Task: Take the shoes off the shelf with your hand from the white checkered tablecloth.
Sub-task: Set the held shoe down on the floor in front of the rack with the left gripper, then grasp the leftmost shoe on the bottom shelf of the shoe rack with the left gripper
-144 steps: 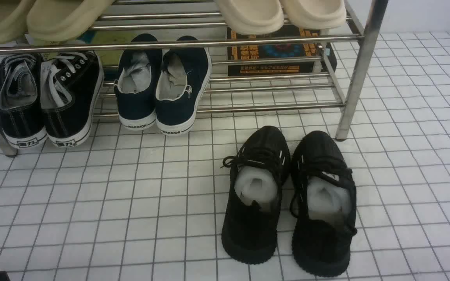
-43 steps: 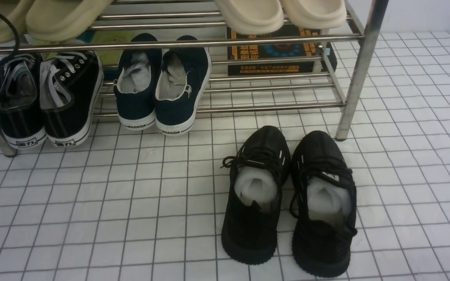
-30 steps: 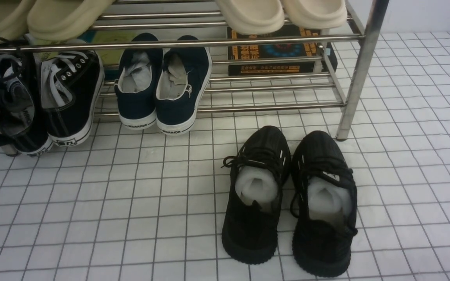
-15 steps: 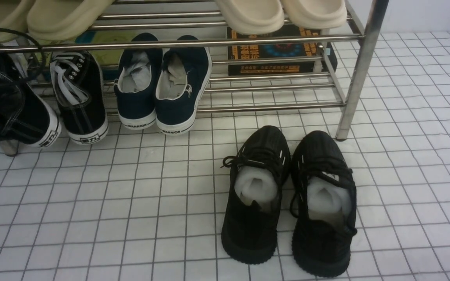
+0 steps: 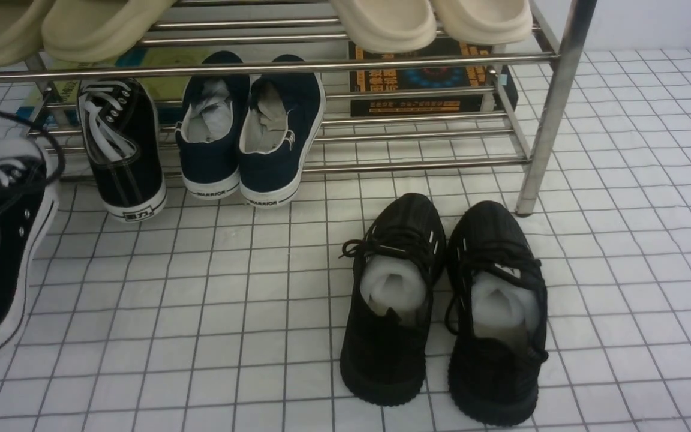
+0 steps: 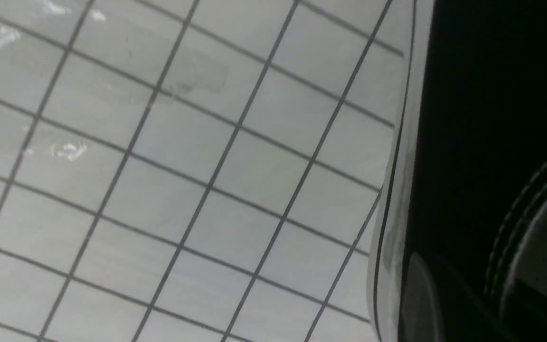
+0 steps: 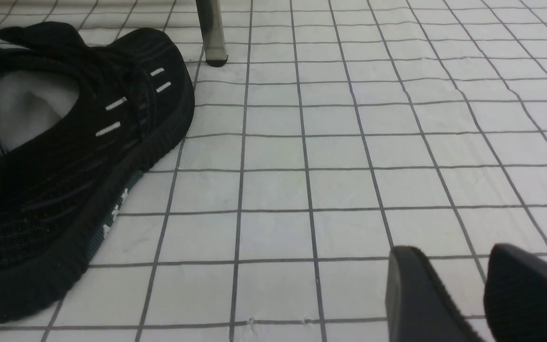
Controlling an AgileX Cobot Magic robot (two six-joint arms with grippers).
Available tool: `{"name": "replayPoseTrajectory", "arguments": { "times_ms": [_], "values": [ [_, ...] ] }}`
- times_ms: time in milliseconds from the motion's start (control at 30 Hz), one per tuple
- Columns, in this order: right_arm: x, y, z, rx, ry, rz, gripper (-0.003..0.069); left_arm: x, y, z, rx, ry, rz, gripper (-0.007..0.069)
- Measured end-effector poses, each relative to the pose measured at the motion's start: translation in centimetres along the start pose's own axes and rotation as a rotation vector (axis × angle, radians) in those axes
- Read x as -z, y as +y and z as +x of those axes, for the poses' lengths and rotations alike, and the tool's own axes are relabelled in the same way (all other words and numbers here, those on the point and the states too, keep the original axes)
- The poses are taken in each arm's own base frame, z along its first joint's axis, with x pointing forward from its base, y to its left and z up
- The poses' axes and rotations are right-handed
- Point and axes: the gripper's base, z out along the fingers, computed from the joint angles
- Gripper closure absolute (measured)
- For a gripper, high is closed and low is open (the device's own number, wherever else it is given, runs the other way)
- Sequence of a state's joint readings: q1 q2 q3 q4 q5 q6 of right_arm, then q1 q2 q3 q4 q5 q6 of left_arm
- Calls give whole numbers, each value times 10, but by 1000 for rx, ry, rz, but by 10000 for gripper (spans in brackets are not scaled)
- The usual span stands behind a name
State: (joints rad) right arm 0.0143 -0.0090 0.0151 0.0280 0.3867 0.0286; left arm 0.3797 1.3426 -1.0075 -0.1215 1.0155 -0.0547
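Note:
One of the shoes, a black canvas sneaker (image 5: 3,264) with white laces and sole, is off the shelf (image 5: 333,167) at the far left, over the white checkered tablecloth (image 5: 201,312). My left gripper (image 6: 473,299) is shut on its side wall; one finger (image 6: 418,297) lies against the canvas beside the white sole rim (image 6: 392,213). In the front view only the hand's black cable (image 5: 51,144) shows. The other sneaker (image 5: 123,150) stands on the lower tier. My right gripper (image 7: 451,251) is open and empty, low over the cloth.
Navy slip-ons (image 5: 252,132) sit on the lower tier next to the remaining sneaker. All-black knit sneakers (image 5: 441,306) stand on the cloth in front of the shelf's right leg (image 5: 546,120). Beige slippers (image 5: 429,21) rest on the top tier, and a dark box (image 5: 417,84) lies behind.
My left gripper has shut on the left sneaker and pulled it off the lower tier, toward me and to the left. The other sneaker was nudged to the right and now stays put.

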Motion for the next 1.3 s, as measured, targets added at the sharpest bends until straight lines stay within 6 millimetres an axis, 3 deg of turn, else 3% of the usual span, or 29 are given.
{"name": "replayPoseTrajectory", "arguments": {
  "times_ms": [267, 600, 800, 867, 933, 1033, 1100, 1133, 1233, 1300],
  "values": [
    [0, 0, 0, 0, 0, 0, 420, -43, 9, 26, 48, -10, -17, 601],
    [0, 0, 0, 0, 0, 0, 420, -53, 12, 20, 11, -78, -39, 541],
    [0, 0, 0, 0, 0, 0, 420, -48, 12, 17, 25, -81, -48, 342],
    [0, 0, 0, 0, 0, 0, 420, -33, 9, 6, 56, -92, -39, 258],
    [0, 0, 0, 0, 0, 0, 420, -16, 4, -7, 69, -117, -17, 237],
    [0, 0, 0, 0, 0, 0, 420, 9, -12, -23, 55, -123, 34, 314],
    [0, 0, 0, 0, 0, 0, 420, 14, -21, -27, 35, -122, 51, 367],
    [0, 0, 0, -1, 0, 0, 420, 16, -43, -32, -29, -125, 83, 479],
    [0, 0, 0, -1, 0, 0, 420, 8, -75, -38, -93, -137, 126, 591],
    [0, 0, 0, -1, 0, 0, 420, 1, -95, -41, -76, -153, 164, 613]
  ]
}}
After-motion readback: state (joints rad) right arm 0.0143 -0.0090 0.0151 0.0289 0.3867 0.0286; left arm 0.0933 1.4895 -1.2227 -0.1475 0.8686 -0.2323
